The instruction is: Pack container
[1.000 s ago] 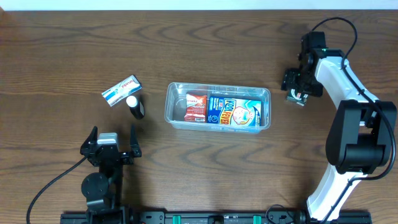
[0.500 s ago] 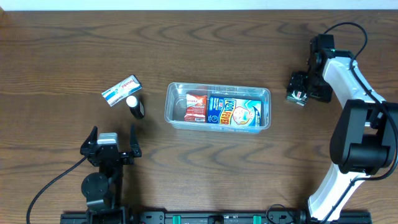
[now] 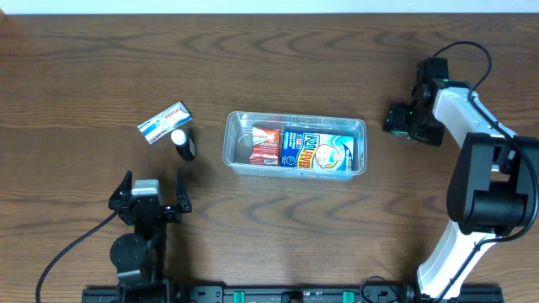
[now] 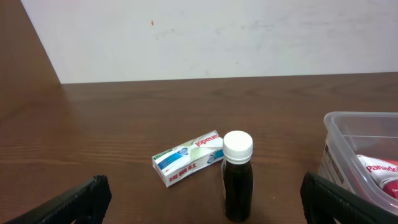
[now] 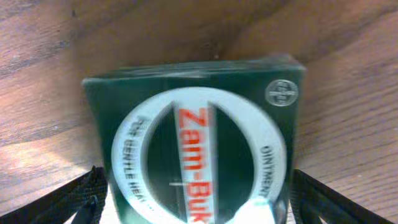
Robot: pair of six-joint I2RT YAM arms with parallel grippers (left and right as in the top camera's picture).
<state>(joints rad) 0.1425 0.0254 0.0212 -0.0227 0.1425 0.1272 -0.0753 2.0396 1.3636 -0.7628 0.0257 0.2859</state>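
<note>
Table (image 3: 278,67): dark brown wood grain, glossy enough to catch light (bare boards make up most of the overhead view).
Room: a plain white wall (image 4: 217,37) runs along the table's far edge, with one tiny red speck high on it.
Container (image 3: 295,145): clear tub lying lengthwise at mid-table, between the two arms.
Contents: a red packet (image 3: 265,143) at its left end and a blue box (image 3: 317,151) beside it, filling the rest.
Left gripper (image 3: 153,181): at the near left edge, fingers spread wide, nothing between them.
Bottle (image 4: 237,176): dark with a white cap, upright, just left of the container.
Carton (image 4: 188,157): white and blue, lying flat just beside the bottle on its far side.
Right gripper (image 5: 194,198): low over the table right of the container, fingers set wide.
Green box (image 5: 193,124): marked "Zam-Buk", it fills the right wrist view between those fingers. Whether they grip it cannot be told, as the picture is blurred.
</note>
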